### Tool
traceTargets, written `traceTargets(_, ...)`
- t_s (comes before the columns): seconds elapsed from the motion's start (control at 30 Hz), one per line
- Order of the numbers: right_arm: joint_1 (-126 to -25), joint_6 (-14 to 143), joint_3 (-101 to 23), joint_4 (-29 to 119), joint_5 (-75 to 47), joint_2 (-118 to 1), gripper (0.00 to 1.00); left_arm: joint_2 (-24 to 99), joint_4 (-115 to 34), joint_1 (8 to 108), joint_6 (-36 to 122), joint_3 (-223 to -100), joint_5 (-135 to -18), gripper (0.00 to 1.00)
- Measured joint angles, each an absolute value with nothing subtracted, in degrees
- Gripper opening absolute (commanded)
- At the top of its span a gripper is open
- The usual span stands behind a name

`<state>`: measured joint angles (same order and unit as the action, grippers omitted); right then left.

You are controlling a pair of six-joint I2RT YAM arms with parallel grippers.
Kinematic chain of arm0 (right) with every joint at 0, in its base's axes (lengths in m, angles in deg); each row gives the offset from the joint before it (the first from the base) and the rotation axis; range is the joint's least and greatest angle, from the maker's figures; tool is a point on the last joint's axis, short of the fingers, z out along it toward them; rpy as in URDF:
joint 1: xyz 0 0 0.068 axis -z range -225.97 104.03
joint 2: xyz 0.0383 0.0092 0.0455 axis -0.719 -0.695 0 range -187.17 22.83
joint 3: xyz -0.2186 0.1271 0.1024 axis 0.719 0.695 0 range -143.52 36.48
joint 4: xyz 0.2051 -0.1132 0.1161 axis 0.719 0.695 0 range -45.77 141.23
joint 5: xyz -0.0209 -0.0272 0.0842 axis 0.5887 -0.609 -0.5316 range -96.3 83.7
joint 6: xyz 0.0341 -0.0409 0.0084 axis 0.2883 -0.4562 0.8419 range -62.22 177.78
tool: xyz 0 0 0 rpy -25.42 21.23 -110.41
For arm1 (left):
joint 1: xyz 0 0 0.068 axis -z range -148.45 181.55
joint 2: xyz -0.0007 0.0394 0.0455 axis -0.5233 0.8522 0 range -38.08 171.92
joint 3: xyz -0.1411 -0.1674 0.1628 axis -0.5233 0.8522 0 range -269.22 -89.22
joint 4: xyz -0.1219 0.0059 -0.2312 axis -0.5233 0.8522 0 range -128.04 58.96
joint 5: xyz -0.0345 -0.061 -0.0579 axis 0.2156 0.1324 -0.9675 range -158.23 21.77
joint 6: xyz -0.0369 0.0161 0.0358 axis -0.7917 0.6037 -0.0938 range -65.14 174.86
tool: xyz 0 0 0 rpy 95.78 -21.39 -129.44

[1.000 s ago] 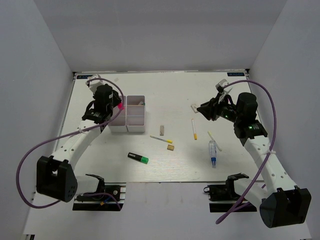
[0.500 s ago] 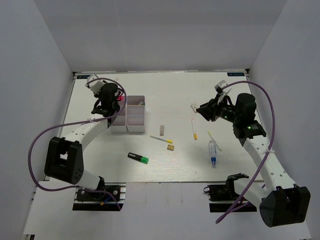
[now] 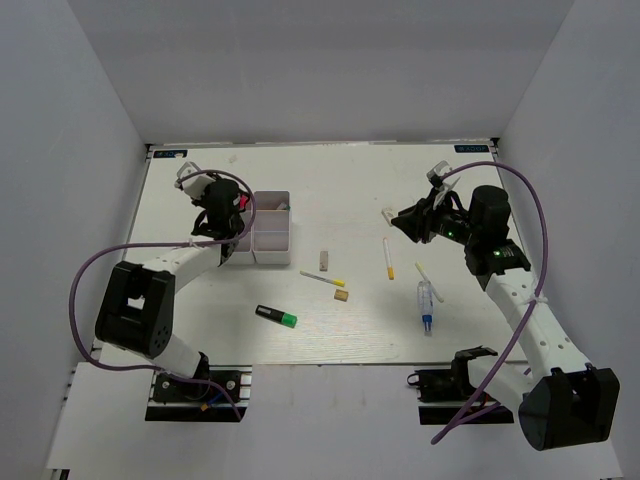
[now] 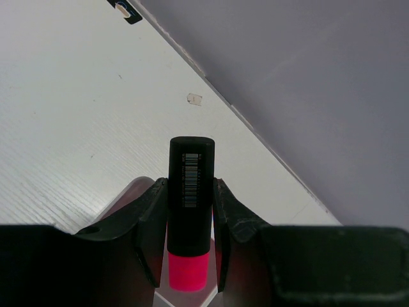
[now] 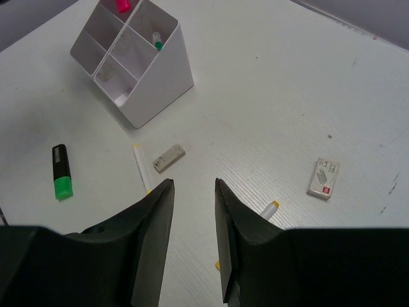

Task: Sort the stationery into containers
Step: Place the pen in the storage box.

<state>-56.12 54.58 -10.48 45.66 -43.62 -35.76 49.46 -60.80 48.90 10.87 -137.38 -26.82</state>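
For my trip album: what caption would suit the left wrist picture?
Left gripper clamps a black highlighter, its pink cap toward the camera, above the white table.

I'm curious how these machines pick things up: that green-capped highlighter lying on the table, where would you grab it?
Probably across the black barrel of the green-capped highlighter, near its middle, straight down from above. It lies flat on the table, so only its top and long sides are reachable; the grip should straddle its narrow width, turned square to its slant.
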Motion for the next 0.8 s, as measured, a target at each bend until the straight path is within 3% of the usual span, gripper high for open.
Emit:
traceTargets(0.1,-56.1,54.6,-10.5,45.6,-43.8,-35.8,0.38,49.6,-62.7,48.9,10.9,-136.6,-26.7,0.22)
traceTargets(0.2,-56.1,54.6,-10.5,45.6,-44.0,-35.8,0.38,49.6,-64.0,48.9,11.0,-136.0,-26.7,0.24)
traceTargets(0.43,-56.1,54.6,-10.5,45.7,-44.0,-35.8,0.38,49.6,-65.7,48.9,11.6,-134.8,-26.6,0.20)
traceTargets(0.8,-56.1,54.6,-10.5,45.7,-44.1,-35.8,0.38,49.7,-66.8,49.2,12.1,-134.7,-26.7,0.23)
